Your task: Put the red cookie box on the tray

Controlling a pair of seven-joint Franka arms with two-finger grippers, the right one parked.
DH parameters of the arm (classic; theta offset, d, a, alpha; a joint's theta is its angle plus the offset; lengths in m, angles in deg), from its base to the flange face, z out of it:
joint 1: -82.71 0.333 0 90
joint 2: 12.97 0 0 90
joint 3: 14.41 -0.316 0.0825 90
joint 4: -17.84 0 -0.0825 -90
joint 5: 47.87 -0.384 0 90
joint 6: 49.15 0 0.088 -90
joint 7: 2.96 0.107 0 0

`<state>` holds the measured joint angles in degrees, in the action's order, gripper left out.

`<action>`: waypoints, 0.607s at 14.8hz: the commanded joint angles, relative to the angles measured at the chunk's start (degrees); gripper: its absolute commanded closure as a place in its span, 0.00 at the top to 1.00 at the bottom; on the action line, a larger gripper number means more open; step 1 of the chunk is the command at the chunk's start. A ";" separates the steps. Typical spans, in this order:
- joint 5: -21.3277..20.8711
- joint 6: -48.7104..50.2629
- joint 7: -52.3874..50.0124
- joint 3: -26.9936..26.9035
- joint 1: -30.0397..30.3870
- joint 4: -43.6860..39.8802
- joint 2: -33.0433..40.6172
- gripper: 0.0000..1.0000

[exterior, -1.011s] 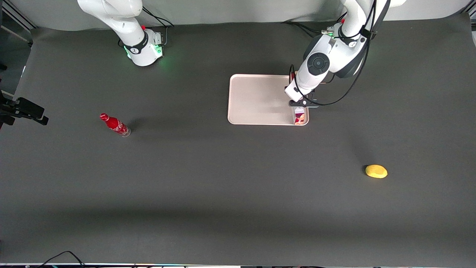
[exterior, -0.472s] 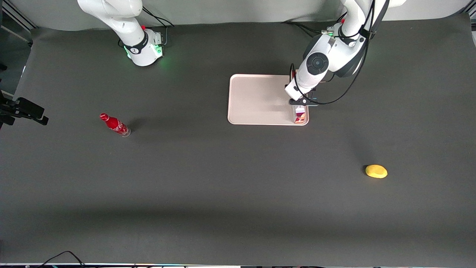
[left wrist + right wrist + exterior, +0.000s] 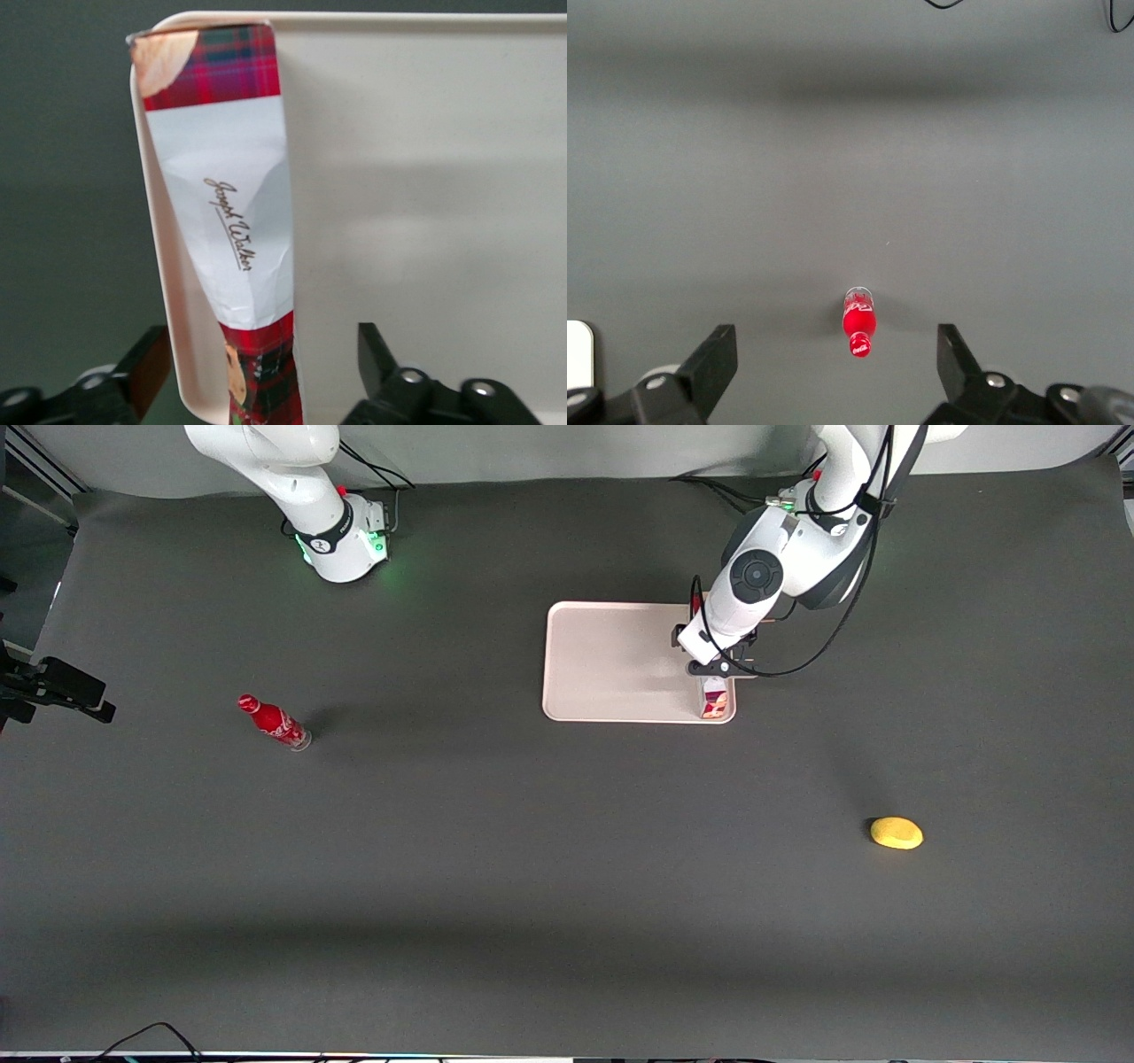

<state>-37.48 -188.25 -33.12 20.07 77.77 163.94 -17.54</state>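
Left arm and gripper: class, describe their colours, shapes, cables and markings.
The left arm has glossy white rounded shells with dark grey joint sections, a black round cap on one joint and loose black cables looping beside it. A green light glows near its base. The gripper above the tray's edge has two black angular fingers with silver screws.

**Hidden and cut off**

In the front view, red cookie box (image 3: 715, 701) mostly covered by the working arm; only the end nearest the camera and a bit of the red far end visible. Gripper (image 3: 714, 668) masked there by its own wrist. In the left wrist view, box (image 3: 232, 221) cut by the picture's edge, tray (image 3: 425, 177) likewise, fingertips (image 3: 372, 350) only partly in frame
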 commanded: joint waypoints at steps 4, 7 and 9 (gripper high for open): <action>0.25 23.30 7.11 -6.69 0.45 -15.98 2.11 1.00; -0.10 39.56 15.20 -14.51 0.45 -30.04 2.03 1.00; -3.17 46.79 16.89 -18.39 0.45 -38.92 1.76 1.00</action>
<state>-37.85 -152.16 -19.76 6.46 78.41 137.16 -15.13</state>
